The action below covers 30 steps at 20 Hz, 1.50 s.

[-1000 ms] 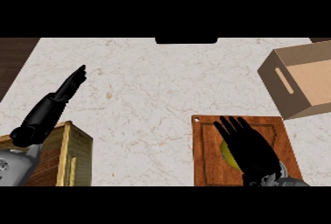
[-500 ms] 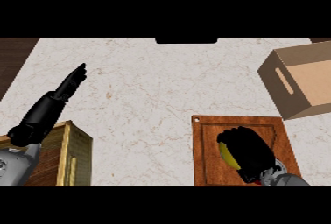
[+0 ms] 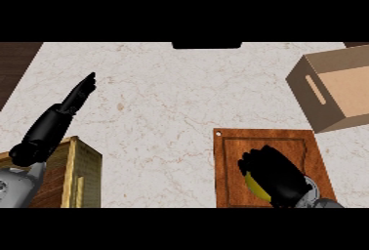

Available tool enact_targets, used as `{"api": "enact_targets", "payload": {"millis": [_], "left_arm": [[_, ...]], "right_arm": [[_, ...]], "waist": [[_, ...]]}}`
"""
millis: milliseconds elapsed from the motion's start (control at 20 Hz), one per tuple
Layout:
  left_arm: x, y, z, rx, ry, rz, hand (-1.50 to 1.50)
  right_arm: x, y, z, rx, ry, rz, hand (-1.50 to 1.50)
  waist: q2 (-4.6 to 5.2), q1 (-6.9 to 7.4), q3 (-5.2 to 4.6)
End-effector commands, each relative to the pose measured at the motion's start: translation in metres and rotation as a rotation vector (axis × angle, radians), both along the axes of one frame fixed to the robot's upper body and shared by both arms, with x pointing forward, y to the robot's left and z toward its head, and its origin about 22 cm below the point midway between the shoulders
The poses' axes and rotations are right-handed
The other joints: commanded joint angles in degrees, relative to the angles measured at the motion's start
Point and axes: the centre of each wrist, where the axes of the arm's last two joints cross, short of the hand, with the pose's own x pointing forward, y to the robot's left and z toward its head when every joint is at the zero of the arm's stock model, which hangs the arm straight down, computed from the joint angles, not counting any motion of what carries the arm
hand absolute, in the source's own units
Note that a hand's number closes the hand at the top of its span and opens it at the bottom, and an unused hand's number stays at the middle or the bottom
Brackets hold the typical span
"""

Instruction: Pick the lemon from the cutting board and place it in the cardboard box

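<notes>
Head view: right hand (image 3: 274,173) grips lemon (image 3: 252,184) (board (image 3: 234,146) edge near).

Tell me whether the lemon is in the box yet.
Not yet. The lemon is on the cutting board, under the curled right hand; the cardboard box holds nothing visible.

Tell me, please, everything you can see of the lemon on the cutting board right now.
Only a narrow yellow sliver of the lemon shows, a curved strip at the left edge of the right hand, whose black fingers are curled round it and hide the rest. It sits over the lower middle of the brown wooden cutting board; whether it rests on the board or is lifted cannot be told. Its surface looks smooth and plain yellow.
</notes>
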Motion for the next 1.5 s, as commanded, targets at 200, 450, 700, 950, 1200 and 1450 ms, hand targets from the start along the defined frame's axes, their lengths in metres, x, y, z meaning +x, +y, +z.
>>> {"api": "enact_targets", "payload": {"millis": [200,450,700,950,1200,1450], "left_arm": [[0.0,-0.005,-0.009,-0.04,0.024,0.029,0.0],[-0.005,-0.001,-0.001,-0.041,0.006,0.036,0.0],[-0.011,0.008,-0.015,-0.038,0.02,0.07,0.0],[-0.009,0.014,-0.008,-0.046,0.019,0.082,0.0],[-0.004,0.0,-0.002,-0.028,0.005,0.029,0.0],[-0.001,-0.027,-0.004,-0.022,-0.012,-0.02,0.0]], "right_arm": [[-0.048,-0.036,0.006,0.149,0.181,0.695,1.5],[-0.036,-0.085,0.047,0.29,0.032,0.852,1.5],[-0.026,-0.134,0.075,0.382,-0.126,0.908,1.5],[-0.008,-0.185,0.114,0.575,-0.194,0.704,1.5],[0.004,-0.244,0.141,0.761,-0.183,0.406,1.5],[0.021,-0.286,0.185,0.826,-0.213,0.218,1.5]], "waist": [[0.48,-1.31,-0.71],[0.04,-2.23,-0.76],[0.13,-3.7,-0.8],[0.22,-3.65,-0.93],[0.56,-1.66,-1.01],[0.92,1.21,-1.01]]}}
